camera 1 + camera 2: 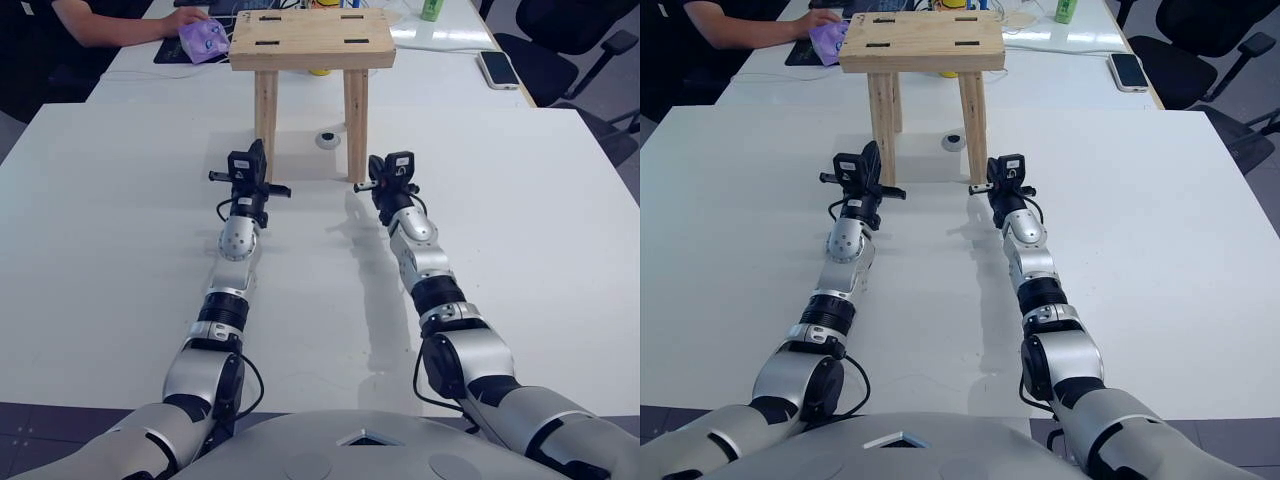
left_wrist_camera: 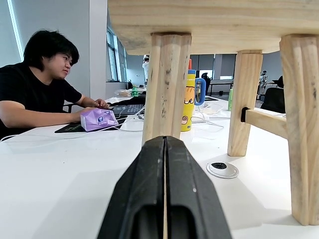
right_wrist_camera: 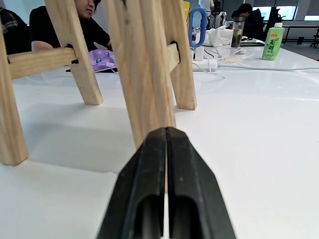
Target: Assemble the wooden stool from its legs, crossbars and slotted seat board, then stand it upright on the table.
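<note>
The wooden stool [image 1: 311, 38] stands upright at the far middle of the white table [image 1: 120, 230], its slotted seat on top of its legs and its crossbars [image 2: 266, 122] in place. My left gripper [image 1: 261, 148] is shut and holds nothing; it lies low over the table just before the stool's near left leg [image 1: 265, 110]. In the left wrist view its pressed-together fingers [image 2: 149, 189] point at that leg [image 2: 166, 87]. My right gripper [image 1: 374, 163] is likewise shut and holds nothing, just short of the near right leg [image 3: 144, 74].
A small round cap [image 1: 328, 139] sits in the table under the stool. The table behind carries a purple pack [image 1: 203, 40], a phone [image 1: 498, 68], a green bottle [image 1: 432, 8] and a yellow mug [image 2: 188, 102]. Wide bare tabletop lies to either side of my arms.
</note>
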You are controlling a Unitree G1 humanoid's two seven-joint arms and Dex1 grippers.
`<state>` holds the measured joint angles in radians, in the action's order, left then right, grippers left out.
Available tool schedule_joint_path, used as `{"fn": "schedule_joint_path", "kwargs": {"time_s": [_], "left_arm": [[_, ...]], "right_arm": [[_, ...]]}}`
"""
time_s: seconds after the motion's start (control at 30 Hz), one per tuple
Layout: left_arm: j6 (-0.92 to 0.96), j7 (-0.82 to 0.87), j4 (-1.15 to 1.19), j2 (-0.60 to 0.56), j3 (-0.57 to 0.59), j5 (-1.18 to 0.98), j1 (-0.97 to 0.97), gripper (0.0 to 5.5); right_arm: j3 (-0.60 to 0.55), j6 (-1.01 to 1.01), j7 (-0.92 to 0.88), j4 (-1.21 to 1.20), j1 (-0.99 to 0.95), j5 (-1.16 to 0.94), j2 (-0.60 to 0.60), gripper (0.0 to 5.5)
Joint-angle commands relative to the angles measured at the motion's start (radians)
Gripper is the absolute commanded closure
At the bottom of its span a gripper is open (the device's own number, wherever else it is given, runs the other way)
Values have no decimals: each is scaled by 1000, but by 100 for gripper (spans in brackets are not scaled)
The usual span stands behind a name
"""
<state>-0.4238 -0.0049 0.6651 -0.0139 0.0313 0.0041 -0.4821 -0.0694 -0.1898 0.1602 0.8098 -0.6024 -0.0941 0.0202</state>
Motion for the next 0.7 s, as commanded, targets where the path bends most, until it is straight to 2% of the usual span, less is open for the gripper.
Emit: {"fn": "schedule_joint_path", "kwargs": {"time_s": [0.03, 0.7], "left_arm": [[-4, 2, 21, 2, 3, 2, -21, 547], [-45, -50, 117, 6, -30, 25, -65, 547]], "right_arm": [[-7, -9, 10, 42, -41, 1, 6, 550], [-50, -91, -38, 166, -107, 2, 12, 550]]}}
